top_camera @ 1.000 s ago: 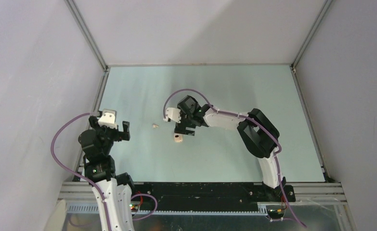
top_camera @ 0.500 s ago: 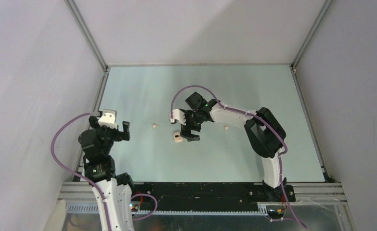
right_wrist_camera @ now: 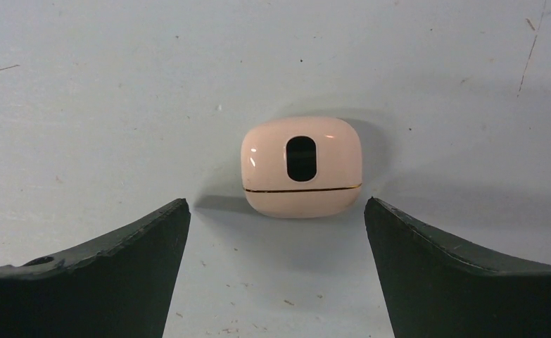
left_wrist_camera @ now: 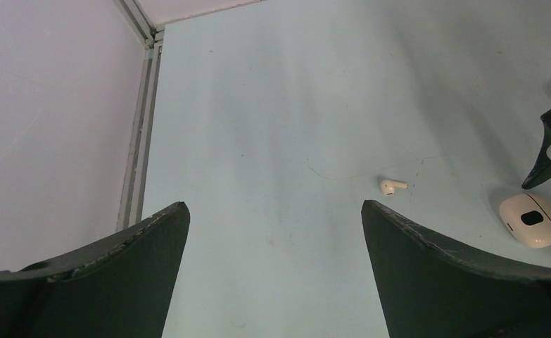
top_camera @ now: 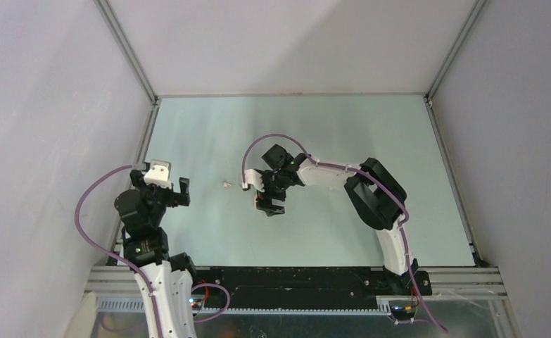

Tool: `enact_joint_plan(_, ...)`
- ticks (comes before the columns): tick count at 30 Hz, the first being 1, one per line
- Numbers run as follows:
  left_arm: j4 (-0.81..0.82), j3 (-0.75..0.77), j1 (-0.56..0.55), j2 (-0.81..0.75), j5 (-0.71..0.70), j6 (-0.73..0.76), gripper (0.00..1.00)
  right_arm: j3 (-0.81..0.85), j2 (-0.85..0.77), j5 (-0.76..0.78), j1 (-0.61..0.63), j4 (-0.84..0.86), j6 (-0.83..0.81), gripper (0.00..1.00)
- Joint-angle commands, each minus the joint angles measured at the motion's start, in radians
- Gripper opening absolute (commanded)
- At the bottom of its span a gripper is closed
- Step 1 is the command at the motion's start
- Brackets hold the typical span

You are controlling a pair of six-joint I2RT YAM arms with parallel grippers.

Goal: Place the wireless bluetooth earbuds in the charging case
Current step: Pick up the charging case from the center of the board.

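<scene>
the pale green table [top_camera: 209, 134] is boxed in by grey walls [top_camera: 47, 105] with metal rails [top_camera: 128, 53] at the corners. a purple cable [top_camera: 89, 201] loops off the left arm and another arches over the right wrist. nothing lies between either gripper and the small things on the table.

the left gripper [left_wrist_camera: 274, 205] hangs above the table's left side with its jaws spread wide. it holds nothing and touches nothing, and only bare table shows between its fingers. a cream-white earbud [left_wrist_camera: 392, 186] lies on the table ahead of it and to its right, well apart from it. in the top view this earbud sits between the two grippers, nearer the right one.

the right gripper [top_camera: 269, 205] points down near the middle of the table, its jaws also spread wide and holding nothing. the case [right_wrist_camera: 302, 176] lies flat on the table in the gap between its two fingers, just past the tips, with clear space on each side, so neither finger touches it. in the top view the gripper covers the case.

the case is a rounded cream pebble with a dark oval in the middle of its upper face and a thin seam across it. it looks shut, and what is inside cannot be seen. the earbud lies outside it, to its left and apart from it.
</scene>
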Motion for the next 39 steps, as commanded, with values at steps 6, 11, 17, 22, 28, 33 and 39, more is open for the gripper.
enact_joint_plan(6,0.001,0.005,0.011,-0.005,0.022,0.017,0.99,0.007,0.014,0.044,0.034,0.057,-0.029,0.90)
enact_joint_plan(11,-0.001,0.004,0.010,-0.006,0.022,0.018,0.99,0.004,0.017,0.042,0.038,0.069,-0.033,0.83)
enact_joint_plan(17,0.001,0.005,0.012,-0.004,0.023,0.018,1.00,0.004,0.016,0.042,0.043,0.056,-0.055,0.58)
enact_joint_plan(22,-0.002,0.005,0.011,0.003,0.037,0.022,0.99,0.003,-0.007,0.057,0.039,0.024,-0.076,0.43)
enact_joint_plan(28,-0.008,0.012,0.010,0.036,0.064,0.032,0.99,-0.020,-0.100,0.033,0.029,0.006,-0.087,0.42)
enact_joint_plan(33,-0.040,0.035,0.010,0.082,0.167,0.061,1.00,-0.037,-0.190,0.049,0.027,-0.024,-0.083,0.42)
enact_joint_plan(39,-0.151,0.147,-0.007,0.318,0.397,0.159,1.00,-0.077,-0.315,0.115,0.021,-0.053,-0.068,0.42)
